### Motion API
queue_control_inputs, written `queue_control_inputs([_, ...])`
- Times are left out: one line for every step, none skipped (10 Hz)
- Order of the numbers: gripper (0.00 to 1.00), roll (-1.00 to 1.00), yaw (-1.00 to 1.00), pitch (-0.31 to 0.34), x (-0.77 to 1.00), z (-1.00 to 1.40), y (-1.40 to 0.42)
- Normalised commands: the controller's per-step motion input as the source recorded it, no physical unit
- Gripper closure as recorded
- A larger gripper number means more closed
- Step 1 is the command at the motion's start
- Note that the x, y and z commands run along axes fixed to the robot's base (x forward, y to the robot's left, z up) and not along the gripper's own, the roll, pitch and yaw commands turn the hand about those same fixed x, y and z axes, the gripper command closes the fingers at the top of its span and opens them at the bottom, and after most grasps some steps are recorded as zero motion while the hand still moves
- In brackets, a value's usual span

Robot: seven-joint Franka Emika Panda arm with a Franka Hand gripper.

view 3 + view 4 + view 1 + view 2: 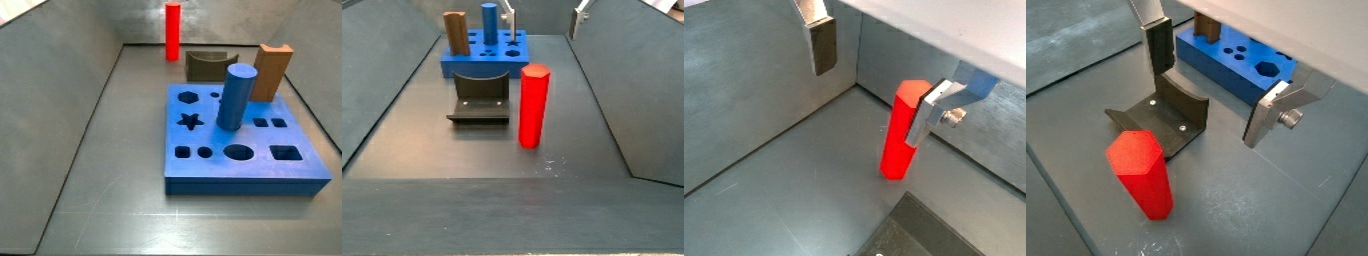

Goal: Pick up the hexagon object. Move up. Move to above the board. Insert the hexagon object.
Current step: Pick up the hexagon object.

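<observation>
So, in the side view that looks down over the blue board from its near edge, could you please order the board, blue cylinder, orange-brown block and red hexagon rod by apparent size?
1. Board, largest.
2. Blue cylinder.
3. Orange-brown block, close to the cylinder, so unsure.
4. Hexagon object, slimmest, though it stands farthest from the camera.

The gripper does not show in this view.

One hexagon object (173,31), one board (247,165) (blue), one pincer (1213,85) above the floor.

Claw (543,18) cut off above
</observation>
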Motion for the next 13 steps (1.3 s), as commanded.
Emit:
queue_control_inputs([0.00,0.00,0.00,0.000,0.09,0.00,0.00])
queue_control_inputs([0.00,0.03,0.41,-0.026,0.41,0.00,0.25])
queue_control_inputs([0.00,0.06,0.67,-0.059,0.29,-0.02,0.20])
queue_control_inputs([0.00,0.04,0.71,-0.064,0.26,-0.10,0.19])
queue_control_inputs([0.00,0.00,0.66,-0.097,0.28,-0.31,0.27])
queue_control_inputs([0.00,0.00,0.64,-0.120,0.27,-0.55,0.34])
queue_control_inputs([0.00,0.00,0.57,-0.091,0.27,-0.54,0.43])
queue_control_inputs([0.00,-0.02,0.36,0.000,0.28,-0.26,0.48])
queue_control_inputs([0.00,-0.02,0.26,0.000,0.23,-0.25,0.45])
queue_control_inputs([0.00,-0.05,0.22,0.000,0.24,-0.40,0.38])
queue_control_inputs([0.00,-0.05,0.15,0.000,0.25,-0.43,0.25])
queue_control_inputs([0.00,-0.05,0.01,0.027,0.27,-0.40,0.09])
queue_control_inputs([0.00,-0.06,-0.01,0.057,0.20,-0.34,0.03])
